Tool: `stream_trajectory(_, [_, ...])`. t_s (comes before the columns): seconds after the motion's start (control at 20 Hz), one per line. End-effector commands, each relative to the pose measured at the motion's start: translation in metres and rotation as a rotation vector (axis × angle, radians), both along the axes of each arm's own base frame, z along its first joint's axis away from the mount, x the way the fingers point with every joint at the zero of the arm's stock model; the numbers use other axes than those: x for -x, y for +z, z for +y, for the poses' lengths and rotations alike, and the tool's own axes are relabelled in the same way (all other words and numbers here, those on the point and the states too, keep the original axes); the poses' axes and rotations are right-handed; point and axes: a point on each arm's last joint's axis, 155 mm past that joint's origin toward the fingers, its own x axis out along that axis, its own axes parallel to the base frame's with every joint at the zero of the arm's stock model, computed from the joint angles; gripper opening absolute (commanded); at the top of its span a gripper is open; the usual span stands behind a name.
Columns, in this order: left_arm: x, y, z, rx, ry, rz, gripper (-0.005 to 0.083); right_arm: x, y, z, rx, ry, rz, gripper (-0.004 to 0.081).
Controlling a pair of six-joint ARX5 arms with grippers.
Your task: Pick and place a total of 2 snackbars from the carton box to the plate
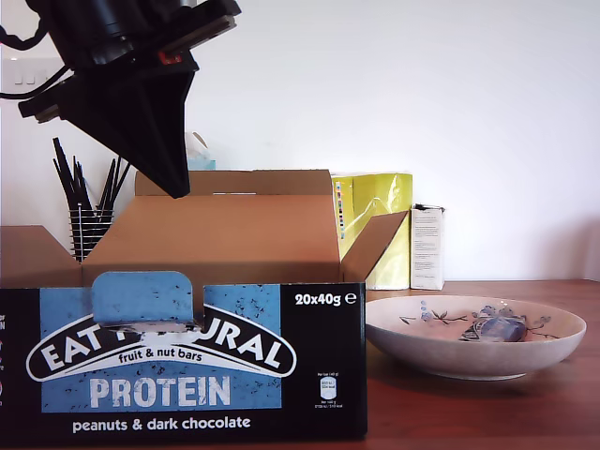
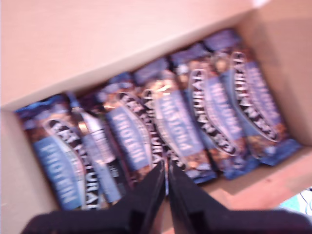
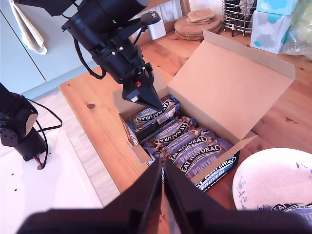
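Carton box (image 1: 187, 356) front, at exterior view's left; snackbars (image 2: 161, 126) in a row inside. Plate (image 1: 562, 328) beside it holds one bar (image 1: 500, 327). My first gripper (image 1: 178, 192), jaws together, above box. My second gripper (image 3: 162, 163) together, higher

The carton box (image 1: 183, 361) sits at the exterior view's left on the desk (image 1: 487, 403), the plate (image 1: 473, 361) just beside it toward that view's right. One snackbar (image 1: 499, 327) lies in the plate. More snackbars (image 2: 161, 131) lie side by side in the box. My first pincer (image 1: 176, 183) hangs above the open box (tips over the row). Behind the box stand a utensil rack (image 1: 89, 220), a pouch (image 1: 380, 225) and a small carton (image 1: 427, 247).
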Motion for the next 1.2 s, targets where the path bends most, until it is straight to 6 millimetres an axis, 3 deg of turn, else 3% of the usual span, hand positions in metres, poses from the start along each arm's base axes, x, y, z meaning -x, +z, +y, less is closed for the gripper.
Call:
stream_trajectory(0.0, [0.002,-0.013,0.003,-0.037,0.007,0.038,-0.0024,-0.001,-0.007,0.001,0.010,0.006,0.009,-0.0013])
stream_trajectory(0.05, [0.004,-0.017,0.010,-0.072,0.019,0.051,-0.0006,-0.001,-0.007,0.001,0.011,0.006,0.009,-0.0013])
stream_trajectory(0.1, [0.005,-0.022,0.017,-0.108,0.042,0.062,0.0074,-0.001,-0.006,0.001,0.010,0.006,0.009,-0.0013])
stream_trajectory(0.2, [0.003,-0.027,0.034,-0.174,0.088,0.066,0.0359,-0.001,-0.007,0.001,0.010,0.006,0.009,-0.0013])
stream_trajectory(0.25, [0.001,-0.027,0.038,-0.176,0.124,0.066,0.0438,-0.001,-0.006,0.001,0.011,0.006,0.008,-0.0013])
stream_trajectory(0.3, [-0.001,-0.027,0.039,-0.170,0.137,0.067,0.0463,-0.001,-0.006,0.001,0.011,0.006,0.007,-0.0013])
stream_trajectory(0.5, [-0.004,-0.032,0.045,-0.178,0.171,0.088,0.0467,-0.001,-0.007,0.001,0.019,0.013,-0.006,-0.0013])
stream_trajectory(0.85, [-0.009,-0.065,0.047,-0.238,0.177,0.162,0.0465,-0.001,-0.007,0.001,0.019,0.013,-0.005,-0.0013])
stream_trajectory(1.15, [-0.012,-0.069,0.047,-0.241,0.180,0.164,0.0455,-0.001,-0.007,0.001,0.020,0.013,-0.006,-0.0013])
